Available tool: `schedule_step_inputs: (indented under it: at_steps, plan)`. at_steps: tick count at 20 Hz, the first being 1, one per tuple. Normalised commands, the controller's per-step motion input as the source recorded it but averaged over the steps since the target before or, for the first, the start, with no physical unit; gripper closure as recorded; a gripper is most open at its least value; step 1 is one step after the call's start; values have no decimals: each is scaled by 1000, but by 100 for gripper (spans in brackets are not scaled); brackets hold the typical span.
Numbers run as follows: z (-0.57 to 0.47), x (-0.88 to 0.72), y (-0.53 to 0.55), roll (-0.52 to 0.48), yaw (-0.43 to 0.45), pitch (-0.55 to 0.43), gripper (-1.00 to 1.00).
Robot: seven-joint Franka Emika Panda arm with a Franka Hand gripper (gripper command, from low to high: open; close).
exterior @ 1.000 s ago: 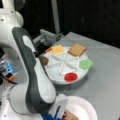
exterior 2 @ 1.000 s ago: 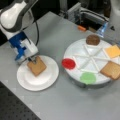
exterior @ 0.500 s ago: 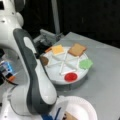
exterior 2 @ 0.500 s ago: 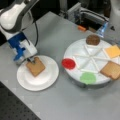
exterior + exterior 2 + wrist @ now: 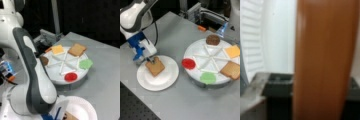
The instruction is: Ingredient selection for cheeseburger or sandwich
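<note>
Wrist view: bread slice point(image 5: 325, 60) filled about half the frame, held between the fingers at the white plate point(image 5: 167, 82). Gripper point(image 5: 151, 60) stood at the slice's upper edge; jaws were closed on it. Slice judged light, stiff, thin; best pinched by opposite edges.

Smooth matt bread slice point(image 5: 155, 66)

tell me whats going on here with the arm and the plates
The gripper is down at the white plate with a bread slice at its fingers; the wrist view shows the slice close up between them. In a front view, the divided tray holds a patty, cheese, another bread slice, a green piece and a red piece. Only bread is on the plate so far.
</note>
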Motion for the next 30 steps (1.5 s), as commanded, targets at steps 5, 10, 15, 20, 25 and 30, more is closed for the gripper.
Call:
schedule_step_inputs:
  at_steps: [5, 10, 15, 20, 25, 30]
  plan:
    - [266, 317, -68, -62, 247, 289, 100]
    - [182, 277, 5, -62, 229, 255, 100]
    - [99, 227, 33, -51, 205, 218, 100]
    - [100, 183, 11, -45, 183, 213, 100]
    - [96, 156, -32, -57, 174, 207, 100]
    - [86, 148, -61, -64, 167, 197, -100]
